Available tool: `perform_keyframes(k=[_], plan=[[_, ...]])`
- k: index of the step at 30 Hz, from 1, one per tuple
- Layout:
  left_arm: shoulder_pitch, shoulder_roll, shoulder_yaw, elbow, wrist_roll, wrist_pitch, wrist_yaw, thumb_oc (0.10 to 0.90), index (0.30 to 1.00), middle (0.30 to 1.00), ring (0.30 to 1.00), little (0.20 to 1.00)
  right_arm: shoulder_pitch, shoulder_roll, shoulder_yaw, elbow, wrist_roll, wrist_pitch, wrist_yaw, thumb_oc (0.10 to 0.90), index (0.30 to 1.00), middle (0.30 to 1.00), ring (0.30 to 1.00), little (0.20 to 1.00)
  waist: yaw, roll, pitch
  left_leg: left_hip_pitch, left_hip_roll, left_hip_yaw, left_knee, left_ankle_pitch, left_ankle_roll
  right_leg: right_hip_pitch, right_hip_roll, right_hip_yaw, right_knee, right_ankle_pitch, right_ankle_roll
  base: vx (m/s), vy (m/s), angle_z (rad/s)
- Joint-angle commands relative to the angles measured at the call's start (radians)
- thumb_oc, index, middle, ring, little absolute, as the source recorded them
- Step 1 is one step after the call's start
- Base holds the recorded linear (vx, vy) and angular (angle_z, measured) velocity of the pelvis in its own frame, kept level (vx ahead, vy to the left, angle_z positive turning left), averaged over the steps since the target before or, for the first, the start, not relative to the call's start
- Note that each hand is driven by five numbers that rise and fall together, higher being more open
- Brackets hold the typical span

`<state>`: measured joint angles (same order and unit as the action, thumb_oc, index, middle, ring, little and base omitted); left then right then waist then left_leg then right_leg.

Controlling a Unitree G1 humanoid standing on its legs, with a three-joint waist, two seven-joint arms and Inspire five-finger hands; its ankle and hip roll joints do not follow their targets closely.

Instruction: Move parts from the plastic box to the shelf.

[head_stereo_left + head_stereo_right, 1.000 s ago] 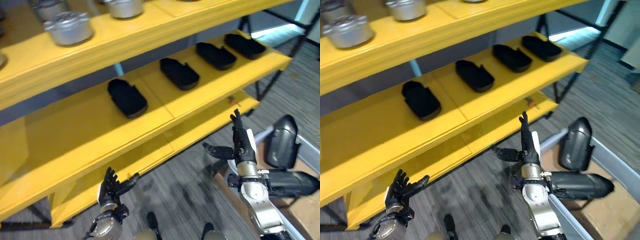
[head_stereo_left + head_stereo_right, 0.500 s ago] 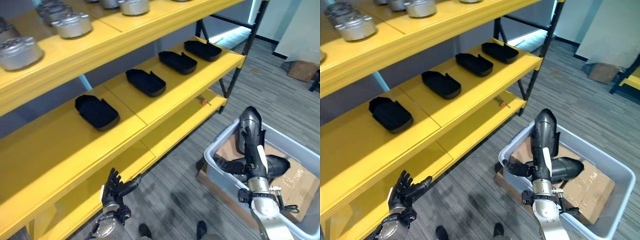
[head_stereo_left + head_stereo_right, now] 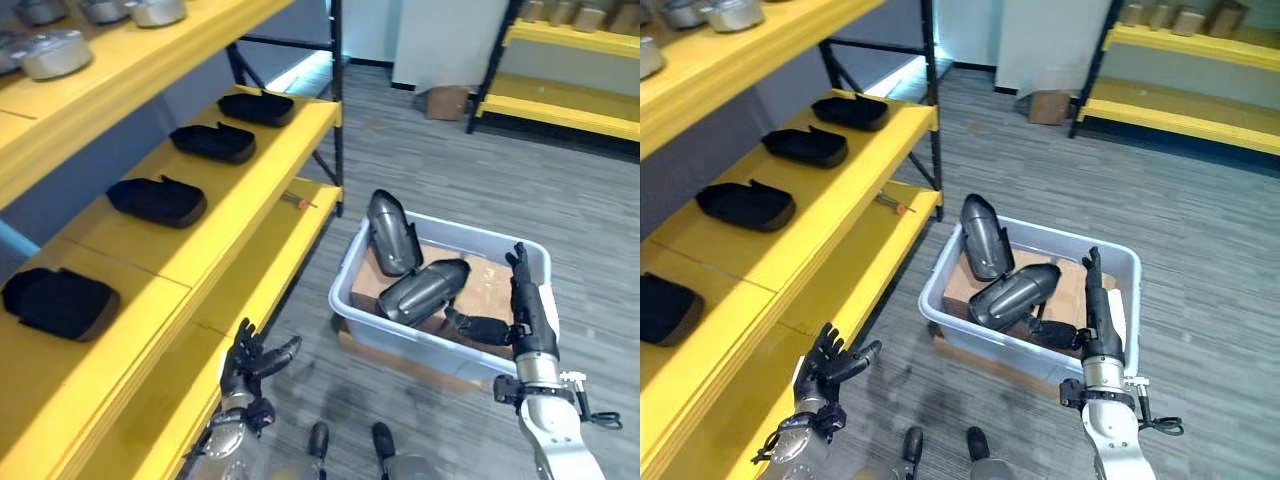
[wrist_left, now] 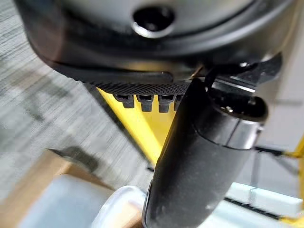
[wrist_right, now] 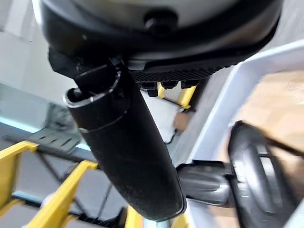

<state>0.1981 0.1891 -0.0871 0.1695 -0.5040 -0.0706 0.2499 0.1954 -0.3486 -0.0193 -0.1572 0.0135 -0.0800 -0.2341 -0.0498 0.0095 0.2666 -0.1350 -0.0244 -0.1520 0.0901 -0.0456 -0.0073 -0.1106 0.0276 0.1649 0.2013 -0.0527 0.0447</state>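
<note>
Fingers (image 3: 519, 275) straight, empty, over plastic box (image 3: 352, 270)

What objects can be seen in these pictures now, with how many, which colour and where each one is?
plastic box: one, pale grey, on the floor beside the shelf.
dark parts: two, dark grey, in the plastic box on brown cardboard.
black trays: four, black, in a row on the middle board.
shelf: one, yellow boards, at the left.
metal parts: several, silver, on the top board.
second rack: one, yellow, far right.
left hand: dark, open, low by the shelf.
right hand: dark, open, fingers straight over the box's right side.
</note>
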Motion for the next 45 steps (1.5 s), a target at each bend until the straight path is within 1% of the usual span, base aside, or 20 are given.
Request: perform_keyframes(k=[1, 5, 8, 13, 14, 15, 16, 17, 18, 19, 22, 24, 25, 26, 27, 29, 31, 36, 39, 45], plan=[[-0.022, 0.029, 0.022, -0.094, 0.015, -0.088, -0.015, 0.900, 1.000, 1.000, 1.000, 1.000, -0.097, -0.010, -0.018, -0.098, 0.024, -0.102, -0.016, 0.900, 1.000, 1.000, 1.000, 1.000, 0.014, -0.034, -0.044, 0.021, -0.005, 0.015, -0.097, 0.161, 0.005, 0.194, 0.013, 0.001, -0.276, 0.076, -0.014, 0.13, 0.154, -0.57], [-0.040, 0.048, 0.018, -0.102, 0.006, -0.091, -0.001, 0.900, 1.000, 1.000, 1.000, 1.000, -0.122, 0.000, 0.007, -0.094, 0.027, -0.092, -0.009, 0.900, 1.000, 1.000, 1.000, 1.000, 0.009, -0.034, -0.058, 0.059, 0.004, 0.088, -0.143, 0.154, 0.019, 0.186, -0.002, 0.033, -0.270, 0.073, 0.003, 0.13, 0.157, -0.34], [-0.043, 0.061, 0.023, -0.103, 0.011, -0.093, 0.006, 0.900, 1.000, 1.000, 1.000, 1.000, -0.136, 0.001, 0.042, -0.089, 0.013, -0.085, 0.009, 0.900, 1.000, 1.000, 1.000, 1.000, 0.004, -0.035, -0.066, 0.084, 0.006, 0.149, -0.156, 0.132, 0.042, 0.169, -0.015, 0.076, -0.258, 0.078, 0.024, 0.10, 0.153, -0.55], [-0.044, 0.072, 0.029, -0.105, 0.014, -0.094, 0.006, 0.900, 1.000, 1.000, 1.000, 1.000, -0.134, 0.005, 0.054, -0.085, 0.011, -0.076, 0.026, 0.900, 1.000, 1.000, 1.000, 1.000, 0.001, -0.036, -0.068, 0.096, 0.002, 0.188, -0.161, 0.111, 0.058, 0.149, -0.021, 0.117, -0.238, 0.077, 0.043, 0.07, 0.117, -0.39], [-0.052, 0.075, 0.030, -0.100, 0.015, -0.094, 0.006, 0.900, 1.000, 1.000, 1.000, 1.000, -0.143, 0.005, 0.059, -0.083, 0.007, -0.077, 0.028, 0.900, 1.000, 1.000, 1.000, 1.000, 0.001, -0.037, -0.064, 0.090, 0.003, 0.191, -0.152, 0.101, 0.063, 0.132, -0.021, 0.122, -0.211, 0.069, 0.048, -0.02, 0.086, -0.27], [-0.062, 0.086, 0.035, -0.100, 0.016, -0.095, 0.005, 0.900, 1.000, 1.000, 1.000, 1.000, -0.171, 0.002, 0.074, -0.080, -0.004, -0.078, 0.035, 0.900, 1.000, 1.000, 1.000, 1.000, 0.009, -0.037, -0.044, 0.080, 0.009, 0.211, -0.130, 0.077, 0.076, 0.081, -0.019, 0.090, -0.118, 0.042, 0.061, -0.07, 0.085, -0.31], [-0.068, 0.097, 0.041, -0.102, 0.015, -0.097, 0.005, 0.900, 1.000, 1.000, 1.000, 1.000, -0.193, 0.001, 0.084, -0.078, -0.011, -0.081, 0.036, 0.900, 1.000, 1.000, 1.000, 1.000, 0.026, -0.037, -0.031, 0.069, 0.020, 0.234, -0.121, 0.069, 0.078, 0.038, -0.037, 0.024, -0.071, 0.043, 0.071, -0.08, 0.032, -0.55], [-0.068, 0.108, 0.052, -0.106, 0.014, -0.100, 0.006, 0.900, 1.000, 1.000, 1.000, 1.000, -0.215, 0.001, 0.095, -0.074, -0.024, -0.081, 0.034, 0.900, 1.000, 1.000, 1.000, 1.000, 0.050, -0.032, -0.019, 0.070, 0.035, 0.262, -0.120, 0.061, 0.072, 0.022, -0.097, -0.099, -0.060, 0.049, 0.081, -0.03, -0.061, -1.03], [-0.058, 0.115, 0.057, -0.114, 0.014, -0.099, 0.002, 0.900, 1.000, 1.000, 1.000, 1.000, -0.224, 0.000, 0.103, -0.072, -0.032, -0.080, 0.035, 0.900, 1.000, 1.000, 1.000, 1.000, 0.056, -0.029, -0.014, 0.075, 0.050, 0.281, -0.120, 0.056, 0.064, 0.021, -0.150, -0.187, -0.071, 0.081, 0.081, 0.06, -0.140, -1.80], [-0.052, 0.123, 0.057, -0.115, 0.012, -0.101, 0.000, 0.900, 1.000, 1.000, 1.000, 1.000, -0.247, -0.003, 0.111, -0.068, -0.040, -0.075, 0.035, 0.900, 1.000, 1.000, 1.000, 1.000, 0.047, -0.028, -0.005, 0.081, 0.078, 0.295, -0.120, 0.057, 0.050, -0.011, -0.202, -0.210, -0.092, 0.157, 0.082, 0.09, -0.165, -1.41], [-0.064, 0.136, 0.069, -0.112, 0.010, -0.103, 0.010, 0.900, 1.000, 1.000, 1.000, 1.000, -0.274, -0.022, 0.098, -0.074, -0.085, -0.068, 0.021, 0.900, 1.000, 1.000, 1.000, 1.000, 0.038, -0.034, 0.015, 0.069, 0.101, 0.270, -0.111, 0.054, 0.031, -0.050, -0.290, -0.184, -0.147, 0.268, 0.108, 0.08, -0.154, -0.29], [-0.072, 0.142, 0.072, -0.106, 0.013, -0.105, 0.016, 0.900, 1.000, 1.000, 1.000, 1.000, -0.289, -0.037, 0.087, -0.084, -0.116, -0.065, 0.006, 0.900, 1.000, 1.000, 1.000, 1.000, 0.033, -0.048, 0.020, 0.059, 0.109, 0.261, -0.103, 0.049, 0.017, -0.052, -0.324, -0.185, -0.186, 0.308, 0.126, 0.09, -0.181, 0.22], [-0.075, 0.143, 0.073, -0.105, 0.013, -0.106, 0.017, 0.900, 1.000, 1.000, 1.000, 1.000, -0.293, -0.042, 0.084, -0.087, -0.127, -0.062, 0.005, 0.900, 1.000, 1.000, 1.000, 1.000, 0.031, -0.059, 0.022, 0.053, 0.110, 0.256, -0.097, 0.050, 0.011, -0.052, -0.324, -0.184, -0.196, 0.316, 0.132, 0.09, -0.223, 0.43], [-0.084, 0.144, 0.075, -0.096, 0.015, -0.104, 0.017, 0.900, 1.000, 1.000, 1.000, 1.000, -0.298, -0.055, 0.079, -0.094, -0.146, -0.059, 0.005, 0.900, 1.000, 1.000, 1.000, 1.000, 0.031, -0.074, 0.022, 0.048, 0.108, 0.250, -0.094, 0.046, 0.001, -0.052, -0.319, -0.187, -0.208, 0.297, 0.133, 0.10, -0.210, 0.59], [-0.088, 0.143, 0.084, -0.094, 0.026, -0.104, 0.017, 0.900, 1.000, 1.000, 1.000, 1.000, -0.300, -0.067, 0.074, -0.094, -0.171, -0.055, 0.004, 0.900, 1.000, 1.000, 1.000, 1.000, 0.038, -0.088, 0.020, 0.048, 0.109, 0.250, -0.089, 0.044, -0.009, -0.049, -0.331, -0.224, -0.210, 0.296, 0.141, 0.11, -0.217, 0.67], [-0.080, 0.134, 0.090, -0.101, 0.031, -0.101, 0.014, 0.900, 1.000, 1.000, 1.000, 1.000, -0.320, -0.103, 0.073, -0.098, -0.204, -0.051, 0.009, 0.900, 1.000, 1.000, 1.000, 1.000, 0.046, -0.101, 0.022, 0.051, 0.116, 0.245, -0.087, 0.047, -0.020, -0.046, -0.324, -0.256, -0.201, 0.283, 0.148, 0.12, -0.292, 0.71], [-0.068, 0.117, 0.082, -0.118, 0.009, -0.095, 0.001, 0.900, 1.000, 1.000, 1.000, 1.000, -0.376, -0.177, 0.065, -0.100, -0.214, -0.043, 0.003, 0.900, 1.000, 1.000, 1.000, 1.000, 0.054, -0.089, 0.040, 0.027, 0.167, 0.220, -0.095, 0.078, -0.052, -0.048, -0.291, -0.321, -0.188, 0.220, 0.123, 0.10, -0.412, 0.17], [-0.072, 0.121, 0.057, -0.125, 0.011, -0.081, -0.002, 0.900, 1.000, 1.000, 1.000, 1.000, -0.424, -0.184, 0.081, -0.102, -0.188, -0.033, -0.009, 0.900, 1.000, 1.000, 1.000, 1.000, 0.057, -0.065, 0.062, 0.019, 0.215, 0.210, -0.150, 0.134, -0.086, -0.057, -0.253, -0.362, -0.188, 0.172, 0.105, 0.05, -0.199, 0.15], [-0.068, 0.113, 0.045, -0.134, 0.005, -0.071, 0.005, 0.900, 1.000, 1.000, 1.000, 1.000, -0.469, -0.172, 0.104, -0.102, -0.194, -0.017, -0.027, 0.900, 1.000, 1.000, 1.000, 1.000, 0.061, -0.053, 0.085, 0.005, 0.240, 0.211, -0.176, 0.159, -0.099, -0.075, -0.230, -0.373, -0.189, 0.157, 0.092, 0.03, -0.157, 0.17], [-0.065, 0.104, 0.029, -0.139, -0.005, -0.067, 0.025, 0.900, 1.000, 1.000, 1.000, 1.000, -0.548, -0.140, 0.153, -0.094, -0.198, -0.001, -0.054, 0.900, 1.000, 1.000, 1.000, 1.000, 0.065, -0.041, 0.111, -0.022, 0.252, 0.218, -0.177, 0.169, -0.107, -0.107, -0.215, -0.370, -0.196, 0.159, 0.087, 0.01, -0.060, 0.03]])
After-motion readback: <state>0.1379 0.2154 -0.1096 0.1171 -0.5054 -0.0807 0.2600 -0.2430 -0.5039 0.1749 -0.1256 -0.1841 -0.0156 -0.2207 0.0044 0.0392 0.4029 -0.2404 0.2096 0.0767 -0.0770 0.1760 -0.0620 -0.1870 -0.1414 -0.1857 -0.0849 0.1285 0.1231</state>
